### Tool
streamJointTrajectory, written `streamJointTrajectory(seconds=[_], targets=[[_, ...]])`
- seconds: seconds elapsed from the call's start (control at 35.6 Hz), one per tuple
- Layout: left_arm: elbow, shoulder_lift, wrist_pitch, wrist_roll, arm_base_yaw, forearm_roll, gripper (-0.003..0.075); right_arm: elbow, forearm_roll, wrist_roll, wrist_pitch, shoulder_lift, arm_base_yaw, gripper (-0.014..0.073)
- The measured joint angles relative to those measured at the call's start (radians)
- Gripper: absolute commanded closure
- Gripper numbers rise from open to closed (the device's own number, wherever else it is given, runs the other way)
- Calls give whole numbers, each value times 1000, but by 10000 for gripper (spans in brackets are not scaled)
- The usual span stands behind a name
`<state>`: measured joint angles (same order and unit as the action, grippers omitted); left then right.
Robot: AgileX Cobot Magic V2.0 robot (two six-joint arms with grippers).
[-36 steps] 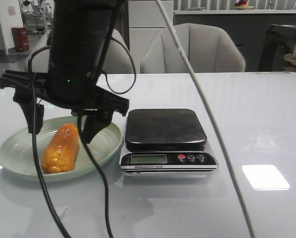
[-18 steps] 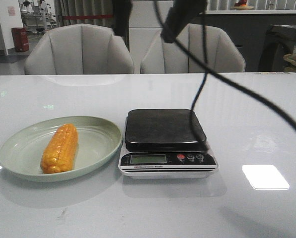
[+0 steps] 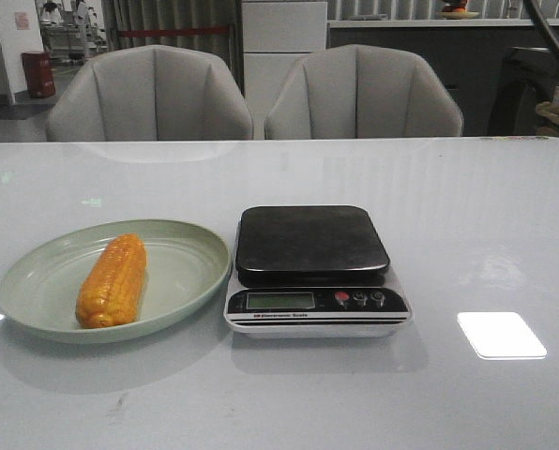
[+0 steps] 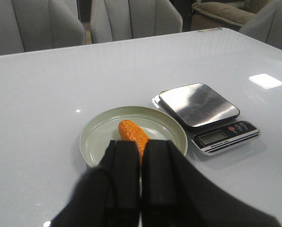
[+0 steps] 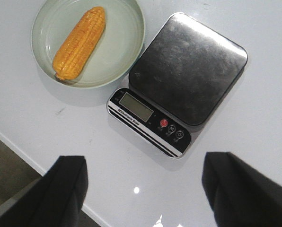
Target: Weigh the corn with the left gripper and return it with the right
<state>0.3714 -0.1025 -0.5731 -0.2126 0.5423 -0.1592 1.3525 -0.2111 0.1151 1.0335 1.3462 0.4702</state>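
The corn point(image 3: 113, 279) is an orange-yellow cob lying lengthwise in the pale green plate point(image 3: 36, 281), left of the scale point(image 3: 313, 246), whose black platform is bare. Neither gripper shows in the front view. In the left wrist view my left gripper point(image 4: 141, 145) is shut and empty, held above the table on the near side of the plate, and its fingers hide the near end of the corn point(image 4: 131, 132). In the right wrist view my right gripper point(image 5: 141, 189) is open and empty, high above the table edge, looking down on the corn point(image 5: 79, 42) and the scale point(image 5: 188, 71).
Two grey chairs point(image 3: 153, 94) stand behind the white table point(image 3: 486, 206). A thin cable point(image 3: 551, 33) crosses the top right corner of the front view. The scale's display and buttons point(image 3: 317, 300) face the front edge.
A black arm with its open gripper over the corn on the plate has risen out of the front view. The corn stays on the plate.
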Motion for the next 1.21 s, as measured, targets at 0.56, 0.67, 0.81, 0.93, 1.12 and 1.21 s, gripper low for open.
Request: streamJointTrajectory(seconds=[0.56,0.67,0.81,0.93,1.12,1.21], targets=[[0,0,0,0,0,0,596,-650,0,4,-444,-695,0,-6],[0,0,0,0,0,0,596,-761,0,4,-518,-827,0,-6],[0,0,0,0,0,0,596,-907,-1,4,-642,-992,0,-6],[0,0,0,0,0,0,596,-1031,-2,4,-764,-1114,0,-6],[0,0,0,0,0,0,596,-1193,-4,4,-883,-1266,0,-6],[0,0,0,0,0,0,596,-1216,-4,4,-897,-1290,0,-6]])
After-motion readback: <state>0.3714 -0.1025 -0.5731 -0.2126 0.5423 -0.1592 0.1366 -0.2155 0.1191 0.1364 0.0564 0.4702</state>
